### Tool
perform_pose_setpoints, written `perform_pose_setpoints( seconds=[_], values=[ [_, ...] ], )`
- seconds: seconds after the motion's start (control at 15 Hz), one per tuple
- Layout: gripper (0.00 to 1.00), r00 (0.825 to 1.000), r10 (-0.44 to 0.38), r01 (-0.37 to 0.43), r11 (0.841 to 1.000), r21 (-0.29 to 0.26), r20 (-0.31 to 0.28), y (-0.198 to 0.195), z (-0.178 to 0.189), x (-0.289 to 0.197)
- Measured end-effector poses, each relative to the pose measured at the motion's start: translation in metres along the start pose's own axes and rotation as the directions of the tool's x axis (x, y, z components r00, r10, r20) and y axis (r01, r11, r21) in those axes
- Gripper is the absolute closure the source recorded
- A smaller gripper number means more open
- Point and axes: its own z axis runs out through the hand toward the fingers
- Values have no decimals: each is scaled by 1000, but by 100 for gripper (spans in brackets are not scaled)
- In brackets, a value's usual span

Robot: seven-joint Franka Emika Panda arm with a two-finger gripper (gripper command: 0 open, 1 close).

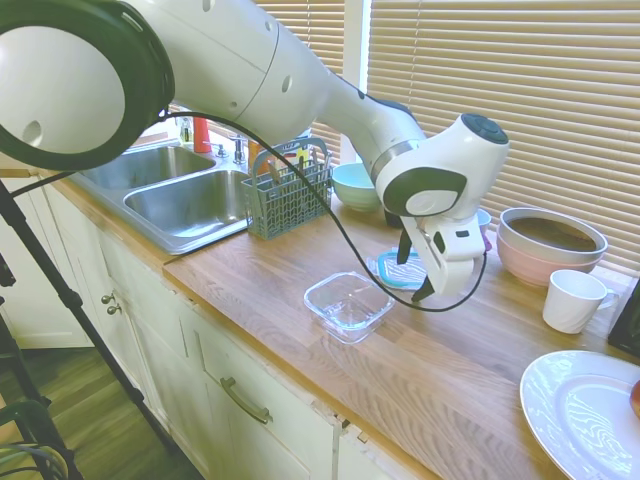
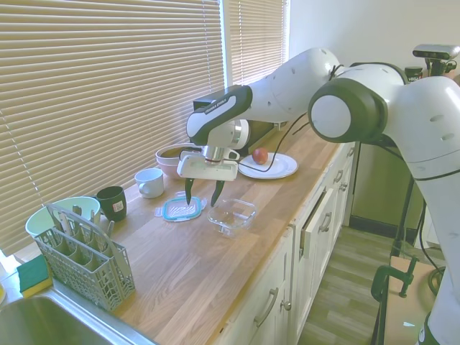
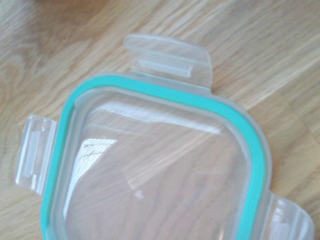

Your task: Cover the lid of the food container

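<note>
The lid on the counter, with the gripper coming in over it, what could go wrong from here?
The lid lies flat on the wooden counter, so the open gripper may struggle to get its fingers under the thin rim and could slide it instead. The food container sits close beside it; a push might knock them together. The clip tabs stick out and could catch on the glass edge when it is placed.

White Franka arm (image 2: 302,75), glossy rounded shells, dark grey-black bands at the joints. Black strip with small white lettering on the forearm link in the second exterior view. Black cable (image 1: 330,215) loops along the arm to the wrist. White boxy pincer (image 2: 200,192) body, two slim black fingers (image 2: 188,190).
</note>
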Motion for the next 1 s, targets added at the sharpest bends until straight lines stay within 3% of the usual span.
perform_pose_setpoints(
  seconds=[0.27,0.33,1.0],
  values=[
    [0,1000,-9,9,1000,16,9,-12,6,-4],
    [100,1000,-7,6,1000,18,10,-14,7,-4],
    [100,1000,-5,5,1000,28,5,-19,13,-3]
  ],
)
